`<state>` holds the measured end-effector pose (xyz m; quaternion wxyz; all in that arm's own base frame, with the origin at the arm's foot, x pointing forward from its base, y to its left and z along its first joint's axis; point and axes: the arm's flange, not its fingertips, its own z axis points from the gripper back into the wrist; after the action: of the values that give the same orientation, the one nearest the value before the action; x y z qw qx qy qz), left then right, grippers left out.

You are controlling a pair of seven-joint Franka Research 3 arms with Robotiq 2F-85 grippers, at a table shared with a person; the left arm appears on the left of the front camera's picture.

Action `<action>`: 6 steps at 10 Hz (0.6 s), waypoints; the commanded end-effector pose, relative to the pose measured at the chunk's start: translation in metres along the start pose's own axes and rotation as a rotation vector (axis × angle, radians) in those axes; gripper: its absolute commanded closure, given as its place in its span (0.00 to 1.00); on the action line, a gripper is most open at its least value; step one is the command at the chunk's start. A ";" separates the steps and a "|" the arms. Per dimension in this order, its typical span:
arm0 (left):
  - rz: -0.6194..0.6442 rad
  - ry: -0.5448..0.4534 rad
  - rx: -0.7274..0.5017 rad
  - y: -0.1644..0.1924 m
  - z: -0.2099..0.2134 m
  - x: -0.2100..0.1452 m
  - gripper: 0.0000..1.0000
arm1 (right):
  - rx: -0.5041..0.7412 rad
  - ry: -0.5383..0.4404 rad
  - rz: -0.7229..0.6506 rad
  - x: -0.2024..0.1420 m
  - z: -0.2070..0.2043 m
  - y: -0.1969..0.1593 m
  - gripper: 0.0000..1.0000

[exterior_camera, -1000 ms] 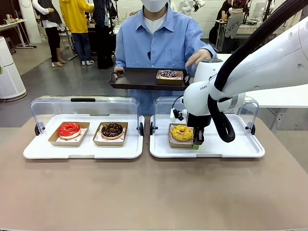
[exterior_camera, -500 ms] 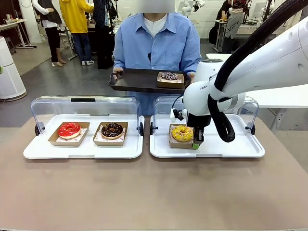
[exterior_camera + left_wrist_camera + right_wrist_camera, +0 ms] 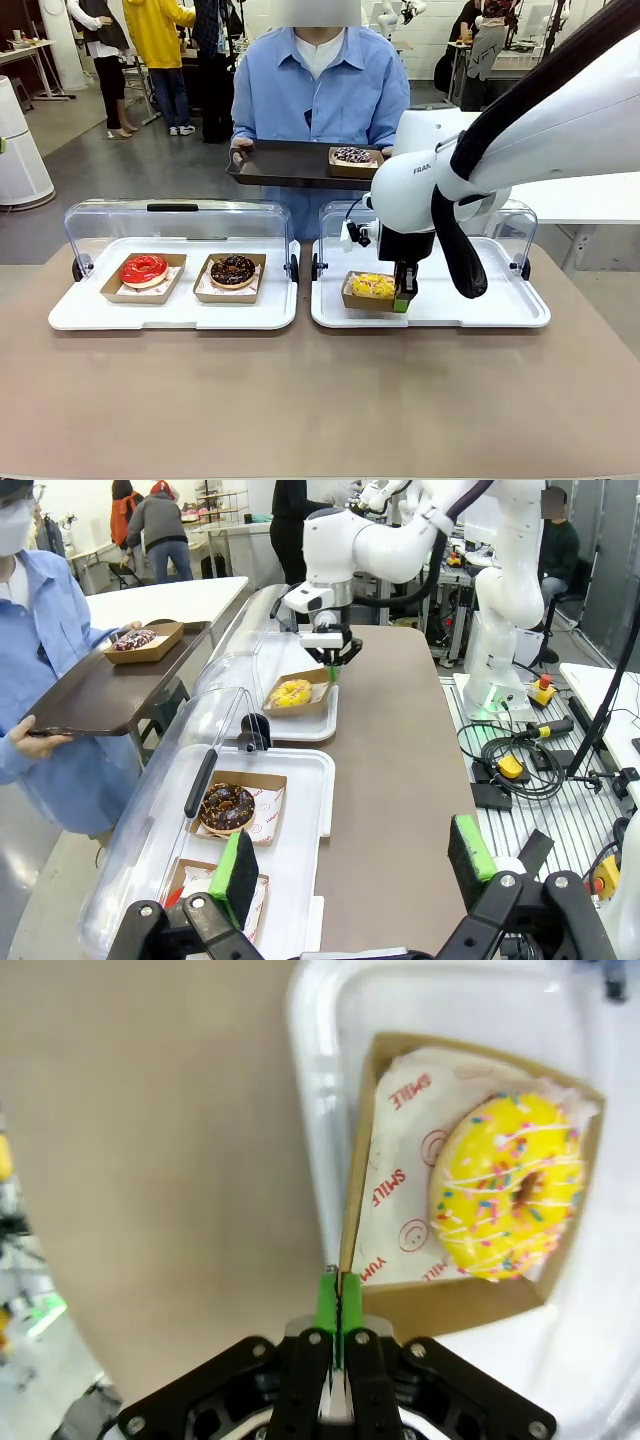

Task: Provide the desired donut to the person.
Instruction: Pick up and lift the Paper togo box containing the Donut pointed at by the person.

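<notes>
The right gripper [image 3: 340,1295] has its jaws pinched shut on the near right corner of a brown cardboard tray [image 3: 358,299], green pads pressed flat together on the thin wall. Gripping the rim rather than the food looks deliberate: it keeps the pads off the icing. Inside the tray, on printed paper, sits the yellow sprinkled donut [image 3: 374,286], and the tray looks tipped, perhaps just clear of the white serving tray [image 3: 480,310] on the right, whose clear lid stands open at the far side.

On the left, a second white serving tray [image 3: 170,312] under its own raised lid holds a red glazed donut [image 3: 144,269] and a chocolate donut [image 3: 233,270], each in its own cardboard tray.

Across the tabletop [image 3: 300,400] the person [image 3: 320,90] holds out a dark rectangular tray [image 3: 280,165] level with both hands, seemingly waiting; one boxed dark-frosted donut [image 3: 351,156] already rests at its right end.

The left gripper [image 3: 350,865] hovers near the left trays, jaws wide apart and empty.
</notes>
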<state>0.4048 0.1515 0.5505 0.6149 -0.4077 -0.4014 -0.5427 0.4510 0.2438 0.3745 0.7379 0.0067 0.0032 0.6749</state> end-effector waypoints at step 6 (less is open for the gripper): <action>-0.004 -0.006 0.000 -0.002 0.002 0.001 0.00 | -0.052 0.063 0.053 -0.010 0.158 0.114 1.00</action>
<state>0.4049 0.1516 0.5504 0.6150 -0.4077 -0.4014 -0.5427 0.3445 0.2453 0.5118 0.7147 -0.0296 0.0132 0.6987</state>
